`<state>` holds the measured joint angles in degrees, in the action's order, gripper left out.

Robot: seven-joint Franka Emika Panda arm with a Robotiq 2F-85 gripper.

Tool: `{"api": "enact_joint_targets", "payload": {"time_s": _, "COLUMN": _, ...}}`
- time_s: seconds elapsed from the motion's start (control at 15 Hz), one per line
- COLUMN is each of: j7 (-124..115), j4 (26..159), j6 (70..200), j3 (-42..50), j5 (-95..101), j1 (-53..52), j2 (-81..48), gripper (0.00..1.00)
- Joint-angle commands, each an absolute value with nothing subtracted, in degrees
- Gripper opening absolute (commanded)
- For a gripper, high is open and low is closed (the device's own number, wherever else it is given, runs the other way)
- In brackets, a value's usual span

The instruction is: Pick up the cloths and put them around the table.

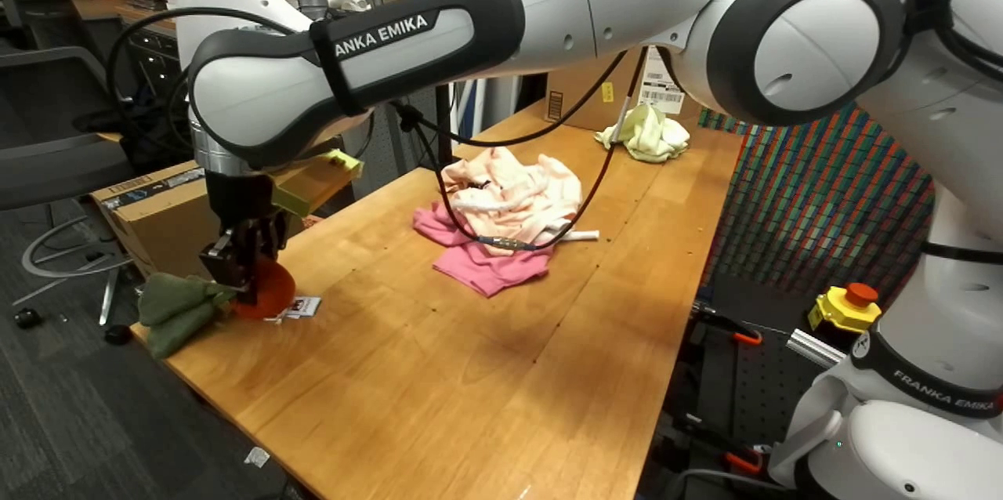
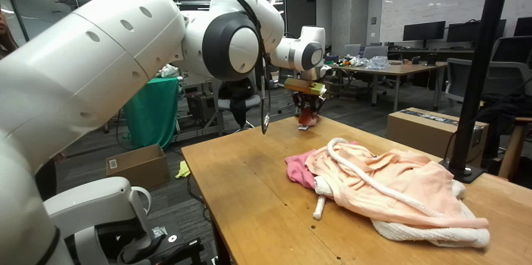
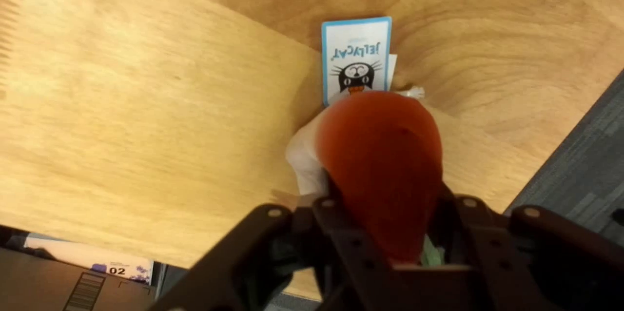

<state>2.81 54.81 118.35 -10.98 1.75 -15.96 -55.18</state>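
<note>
The table (image 1: 392, 382) is a big rectangular one, its top made from light honey-brown wooden planks. On it lies a magenta-pink cloth (image 1: 490, 269), partly under a crumpled pale peach cloth (image 2: 399, 182). A thick white rope (image 2: 365, 177) goes across the peach one, and a whitish cloth (image 2: 415, 231) comes out from below. Farther along, near a cardboard box (image 1: 576, 104), there is a bunched yellow-green cloth (image 1: 649, 135). A black post (image 2: 478, 78) stands beside the pile. Near one corner is a red round plush toy (image 1: 274, 288); whether it rests fully on the wood, I cannot tell. Just beside it lies a small Jellycat tag (image 3: 358, 48).
</note>
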Motion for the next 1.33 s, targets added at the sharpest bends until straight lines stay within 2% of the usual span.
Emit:
{"api": "enact_joint_targets", "payload": {"time_s": 0.0, "j7": 5.1, "j4": 59.8, "j6": 116.1, "j3": -11.8, "j5": 1.7, "j1": -15.4, "j2": -50.9, "gripper": 0.73}}
{"api": "enact_joint_targets", "payload": {"time_s": 0.07, "j7": 5.9, "j4": 60.2, "j6": 115.6, "j3": -11.8, "j5": 1.8, "j1": -15.4, "j2": -50.5, "gripper": 0.82}}
{"api": "enact_joint_targets", "payload": {"time_s": 0.27, "j7": 8.8, "j4": 62.1, "j6": 116.2, "j3": -12.3, "j5": 1.5, "j1": -15.2, "j2": -49.0, "gripper": 1.0}}
{"api": "enact_joint_targets", "payload": {"time_s": 0.53, "j7": 11.3, "j4": 63.8, "j6": 116.9, "j3": -12.0, "j5": 2.5, "j1": -15.7, "j2": -46.3, "gripper": 1.0}}
{"api": "enact_joint_targets", "payload": {"time_s": 0.87, "j7": 11.3, "j4": 65.9, "j6": 108.8, "j3": -10.5, "j5": 4.5, "j1": -15.2, "j2": -40.5, "gripper": 1.0}}
{"api": "enact_joint_targets", "payload": {"time_s": 1.27, "j7": 11.1, "j4": 77.3, "j6": 105.5, "j3": -7.2, "j5": 7.6, "j1": -12.1, "j2": -29.9, "gripper": 1.0}}
